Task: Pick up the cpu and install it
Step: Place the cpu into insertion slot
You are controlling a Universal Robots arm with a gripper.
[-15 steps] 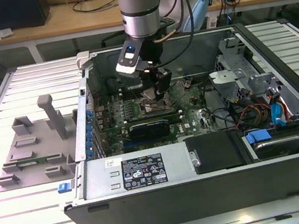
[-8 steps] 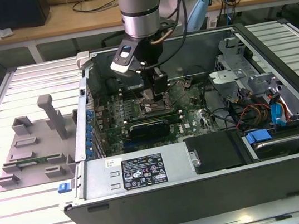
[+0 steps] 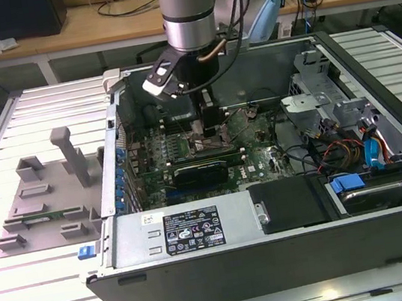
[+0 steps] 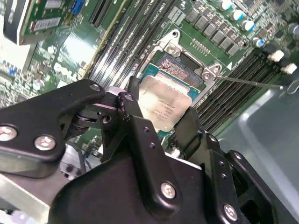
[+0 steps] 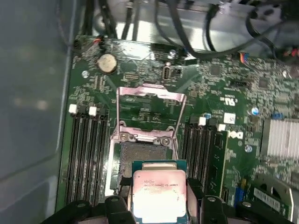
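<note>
The robot arm's pincer [image 3: 209, 126] hung inside the open computer case [image 3: 276, 249] at the centre of the exterior view, its fingers [image 4: 131, 105] pinching the cpu [image 4: 163, 105] by two opposite edges. In both wrist views the chip sat over the motherboard socket [image 5: 140, 151], whose metal frame [image 5: 150, 93] stood raised; whether chip and socket touched was unclear. A grey fixture tray [image 3: 41, 197] lay on the tabletop [image 3: 26, 298] at the exterior view's left.

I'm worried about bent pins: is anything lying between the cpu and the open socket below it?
Nothing visible does. The claw holds the cpu by its edges close over the socket, whose metal frame stands swung open, off the socket. The part of the socket's contact field that shows in both wrist views looks bare.
</note>
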